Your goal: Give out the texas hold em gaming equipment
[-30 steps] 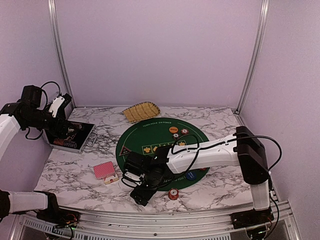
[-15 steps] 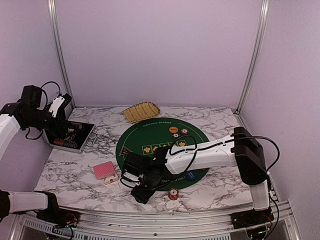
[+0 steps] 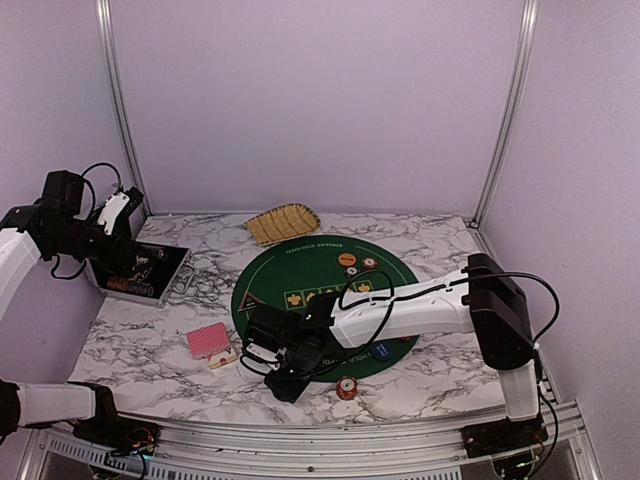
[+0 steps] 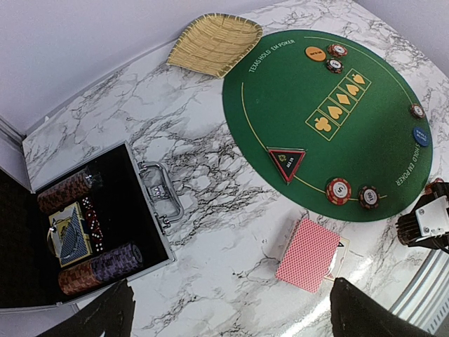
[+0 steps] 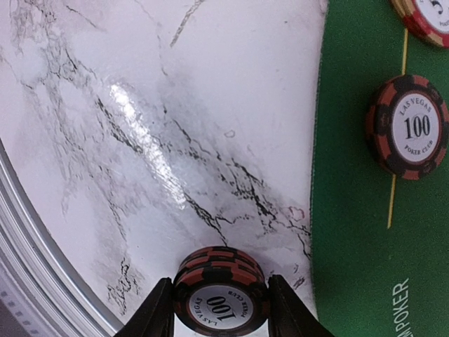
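Observation:
My right gripper [image 5: 221, 316] is closing on a small stack of dark and red "100" poker chips [image 5: 221, 295], standing on the marble beside the green poker mat [image 5: 379, 246]. In the top view this gripper [image 3: 285, 378] is at the mat's near-left edge. On the mat lie a 100 chip [image 5: 407, 126], a red and white chip [image 4: 338, 190], a black triangular button [image 4: 287, 161], an orange button [image 4: 315, 53] and a blue button [image 4: 421, 135]. The red-backed card deck [image 4: 309, 253] lies on the marble. My left gripper [image 4: 231, 319] is open and empty, high over the table's left side.
An open black case [image 4: 77, 232] with chip rolls lies at the left. A yellow woven basket [image 4: 215, 43] sits at the back by the mat. A stack of red chips stands on the marble near the front edge. The front rail [image 5: 28, 281] is close to my right gripper.
My right gripper has shifted slightly toward the mat's edge and is closing on the chip stack. The left arm has not moved.

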Action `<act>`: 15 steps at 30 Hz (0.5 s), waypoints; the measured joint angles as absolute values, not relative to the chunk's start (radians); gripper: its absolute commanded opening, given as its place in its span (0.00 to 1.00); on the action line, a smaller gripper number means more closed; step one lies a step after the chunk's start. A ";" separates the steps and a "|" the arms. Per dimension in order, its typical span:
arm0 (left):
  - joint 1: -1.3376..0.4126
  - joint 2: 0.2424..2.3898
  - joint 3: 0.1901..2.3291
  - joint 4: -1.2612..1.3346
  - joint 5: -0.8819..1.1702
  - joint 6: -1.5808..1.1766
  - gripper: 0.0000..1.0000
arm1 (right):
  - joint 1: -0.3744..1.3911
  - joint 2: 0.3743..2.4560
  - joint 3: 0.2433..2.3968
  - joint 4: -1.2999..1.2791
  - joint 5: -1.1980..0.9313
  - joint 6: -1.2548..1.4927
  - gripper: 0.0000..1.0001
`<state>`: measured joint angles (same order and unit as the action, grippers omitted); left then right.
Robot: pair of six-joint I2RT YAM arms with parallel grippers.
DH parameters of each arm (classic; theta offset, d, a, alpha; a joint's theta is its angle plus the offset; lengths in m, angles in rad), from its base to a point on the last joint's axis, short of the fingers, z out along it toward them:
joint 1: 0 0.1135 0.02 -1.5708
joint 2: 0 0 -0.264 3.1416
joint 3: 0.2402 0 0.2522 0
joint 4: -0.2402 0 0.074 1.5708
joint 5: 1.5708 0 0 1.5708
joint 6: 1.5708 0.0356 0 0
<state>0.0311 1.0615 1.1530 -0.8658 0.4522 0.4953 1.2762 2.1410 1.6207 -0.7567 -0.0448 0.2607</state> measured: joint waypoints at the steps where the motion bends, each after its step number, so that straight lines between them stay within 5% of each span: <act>1: 0.031 1.061 1.153 -0.866 0.452 0.495 0.99 | 1.276 2.141 1.621 -0.756 -0.044 0.261 0.37; 15: 0.031 1.061 1.153 -0.866 0.452 0.498 0.99 | 1.276 2.141 1.648 -0.779 -0.039 0.261 0.23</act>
<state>0.0311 1.0615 1.1530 -0.8658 0.4522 0.4980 1.2762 2.1410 1.6482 -0.7788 -0.0391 0.2611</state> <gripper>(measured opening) 0.989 0.397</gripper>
